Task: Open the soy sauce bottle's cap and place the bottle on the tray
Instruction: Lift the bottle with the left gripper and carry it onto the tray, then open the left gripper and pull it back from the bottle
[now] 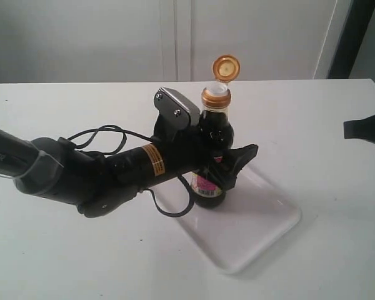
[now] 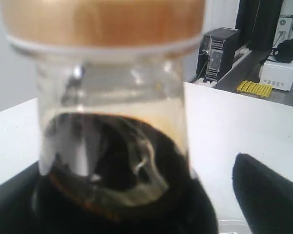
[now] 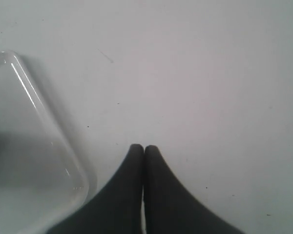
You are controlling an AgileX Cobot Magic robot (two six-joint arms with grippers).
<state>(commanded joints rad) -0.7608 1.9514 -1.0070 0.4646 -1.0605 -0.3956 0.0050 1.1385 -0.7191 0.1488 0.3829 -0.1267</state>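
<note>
The soy sauce bottle (image 1: 214, 128) stands upright on the back-left part of the white tray (image 1: 262, 228), its pink label facing front. Its golden cap (image 1: 225, 67) is flipped up and open above the ribbed collar, and the white spout shows. My left gripper (image 1: 228, 164) is around the bottle's body. In the left wrist view the bottle (image 2: 112, 161) fills the frame, and one dark finger (image 2: 268, 195) stands apart from the glass, so the left gripper (image 2: 136, 204) is open. My right gripper (image 1: 365, 128) is at the far right, shut and empty (image 3: 144, 148).
The white table (image 1: 81, 262) carries the tray. A tray corner (image 3: 34, 161) shows beside the right gripper in the right wrist view. The left arm's cable (image 1: 100, 132) loops over the table behind the arm.
</note>
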